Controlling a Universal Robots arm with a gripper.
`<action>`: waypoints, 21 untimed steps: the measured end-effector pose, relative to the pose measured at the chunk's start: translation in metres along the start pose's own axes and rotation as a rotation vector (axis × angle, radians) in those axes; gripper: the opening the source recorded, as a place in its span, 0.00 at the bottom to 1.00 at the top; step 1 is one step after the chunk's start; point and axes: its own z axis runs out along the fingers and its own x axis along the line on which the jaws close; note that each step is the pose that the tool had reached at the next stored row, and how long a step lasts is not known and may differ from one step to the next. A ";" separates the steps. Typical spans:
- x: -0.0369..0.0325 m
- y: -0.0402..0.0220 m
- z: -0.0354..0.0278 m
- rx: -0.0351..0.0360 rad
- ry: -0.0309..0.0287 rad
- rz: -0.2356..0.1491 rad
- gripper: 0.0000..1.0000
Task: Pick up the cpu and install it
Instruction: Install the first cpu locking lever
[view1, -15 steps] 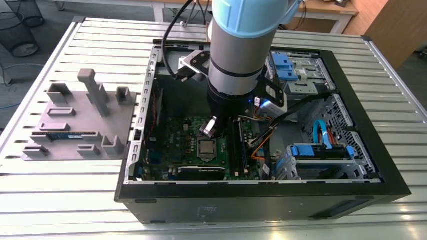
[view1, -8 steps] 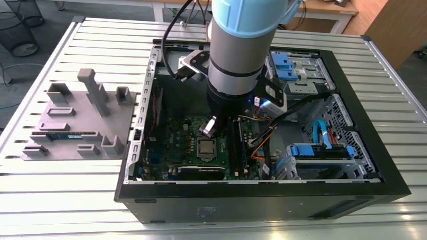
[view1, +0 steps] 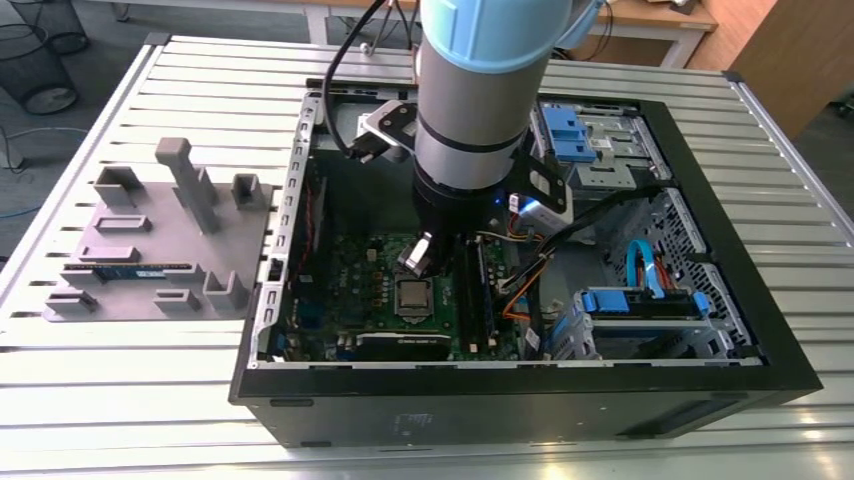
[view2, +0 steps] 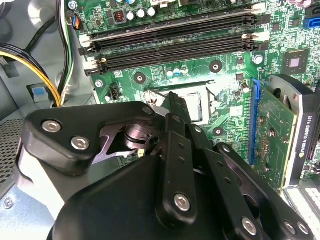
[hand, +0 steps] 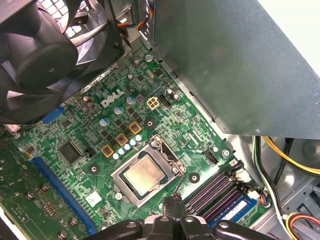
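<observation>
The cpu (hand: 142, 174) lies in its motherboard socket (hand: 145, 171), the pincer (hand: 170, 206) just above it, fingertips seemingly clenched and empty, its linkage half hiding the chip in the second wrist view.

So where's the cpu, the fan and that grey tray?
cpu (hand: 143, 175), first wrist view, middle of its metal top.
fan (hand: 37, 55), first wrist view, on its black blades.
grey tray (view1: 127, 245), exterior view, bare flat base.

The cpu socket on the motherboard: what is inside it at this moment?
The cpu lies flat inside the socket, silver top up, with the gripper just above its edge. The contacts under the chip are covered.
</observation>
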 end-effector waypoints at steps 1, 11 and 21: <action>0.0000 0.0002 0.0000 0.0010 0.0007 0.000 0.11; 0.0005 0.0006 0.0021 0.0022 0.0017 0.000 0.11; 0.0023 0.0027 0.0030 0.0024 0.0011 0.000 0.11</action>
